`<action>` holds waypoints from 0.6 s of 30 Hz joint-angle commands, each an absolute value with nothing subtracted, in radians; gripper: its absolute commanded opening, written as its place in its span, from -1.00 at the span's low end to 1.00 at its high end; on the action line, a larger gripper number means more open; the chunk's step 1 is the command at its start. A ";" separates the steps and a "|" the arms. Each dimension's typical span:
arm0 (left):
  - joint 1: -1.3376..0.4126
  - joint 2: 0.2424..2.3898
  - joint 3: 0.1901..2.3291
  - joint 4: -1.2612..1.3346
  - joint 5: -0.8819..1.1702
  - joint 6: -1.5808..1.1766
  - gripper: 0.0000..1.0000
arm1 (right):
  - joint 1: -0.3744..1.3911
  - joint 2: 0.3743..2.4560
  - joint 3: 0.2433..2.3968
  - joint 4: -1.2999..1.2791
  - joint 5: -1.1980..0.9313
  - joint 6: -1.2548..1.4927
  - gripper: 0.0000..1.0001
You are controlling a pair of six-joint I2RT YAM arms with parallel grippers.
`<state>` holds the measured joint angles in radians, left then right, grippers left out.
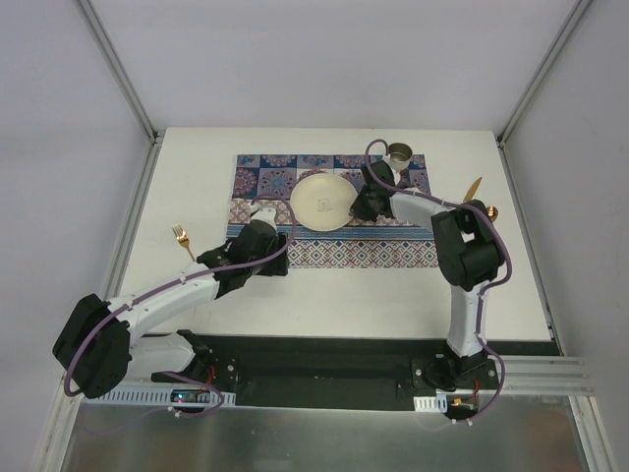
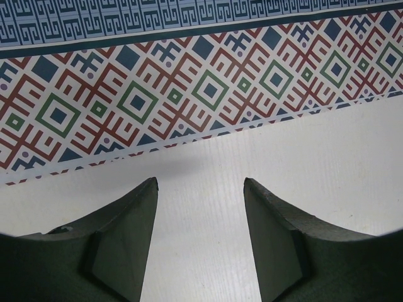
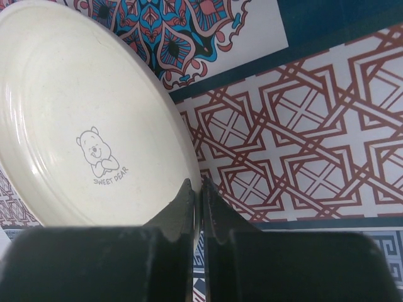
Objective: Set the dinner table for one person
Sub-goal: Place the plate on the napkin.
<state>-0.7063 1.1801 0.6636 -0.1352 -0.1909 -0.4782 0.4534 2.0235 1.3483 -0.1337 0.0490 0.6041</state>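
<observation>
Right tool (image 3: 201, 187) is pinching the plate (image 3: 82, 113) rim on the placemat (image 3: 302, 138), left tool (image 2: 200, 185) hovering spread, fork (image 1: 183, 239) and probably a knife (image 1: 474, 189) lying off-mat, unplaced.

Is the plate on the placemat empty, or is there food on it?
Empty: the plate shows only a bare cream surface with a small print, and nothing lies on it.
</observation>
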 commanded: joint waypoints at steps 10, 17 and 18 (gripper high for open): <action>-0.706 1.150 0.647 -0.114 -0.216 -0.454 0.12 | 0.448 2.028 1.376 -0.163 0.115 0.615 -0.98; -0.703 1.158 0.649 -0.114 -0.219 -0.454 0.12 | 0.445 2.029 1.373 -0.163 0.109 0.595 -0.98; -0.704 1.160 0.650 -0.114 -0.219 -0.453 0.12 | 0.445 2.029 1.373 -0.161 0.107 0.595 -0.85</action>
<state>-0.7063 1.1709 0.6540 -0.1349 -0.1921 -0.4675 0.4541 2.0266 1.3540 -0.1387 0.0586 0.6121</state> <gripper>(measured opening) 0.560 0.039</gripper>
